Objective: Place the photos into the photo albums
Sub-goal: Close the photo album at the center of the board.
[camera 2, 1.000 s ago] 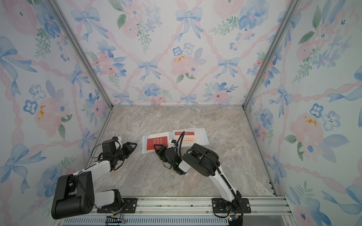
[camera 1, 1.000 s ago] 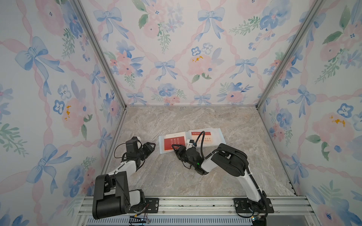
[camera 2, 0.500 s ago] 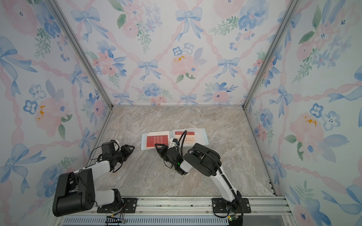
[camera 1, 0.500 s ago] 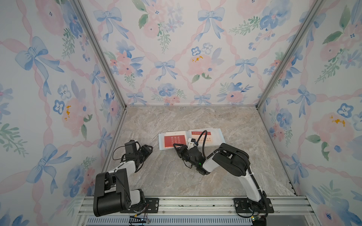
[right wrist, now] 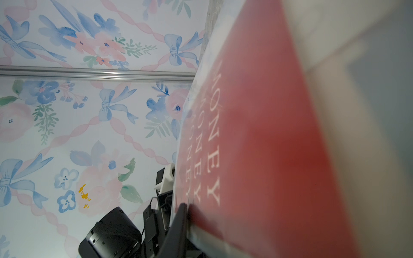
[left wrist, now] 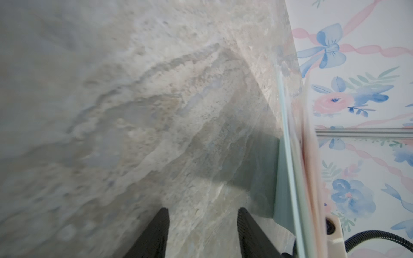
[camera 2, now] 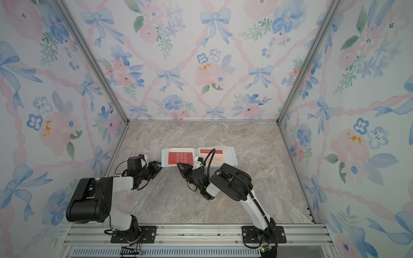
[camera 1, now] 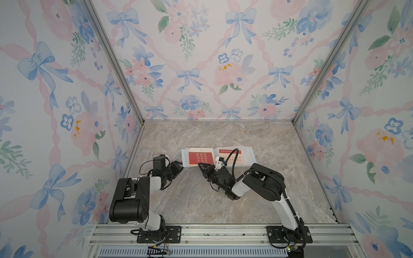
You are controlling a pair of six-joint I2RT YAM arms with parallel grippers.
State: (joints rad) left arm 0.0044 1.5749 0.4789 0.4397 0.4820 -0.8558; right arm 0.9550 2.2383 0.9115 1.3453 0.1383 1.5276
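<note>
Pale blue clear-sleeved photo album [camera 1: 245, 154] — open, left half lifted off grey marble tabletop [camera 1: 201, 201], red rectangular "MONEY" card [camera 1: 200, 157] on one page. Likely light, floppy, slick; lift by page corner. Left gripper [left wrist: 203, 210] half-spread, empty, beside album; right gripper [camera 1: 201, 165] at near page edge — grip unclear.

Marbled grey-beige tabletop [left wrist: 134, 111] fills most of the view, slightly blurred. The left tool [left wrist: 203, 211] reaches over it, its two dark fingers [left wrist: 156, 234] spread apart with only bare stone between them. Just beside one finger lies the photo album [left wrist: 288, 178], seen edge-on: a pale blue-green cover under white and pinkish pages [left wrist: 310, 178]. Beyond it stands a floral wall [left wrist: 357, 89] crossed by an aluminium rail [left wrist: 362, 132]. A cream bracket [left wrist: 335, 227] and a black ribbed cable [left wrist: 380, 236] show close behind the album.
</note>
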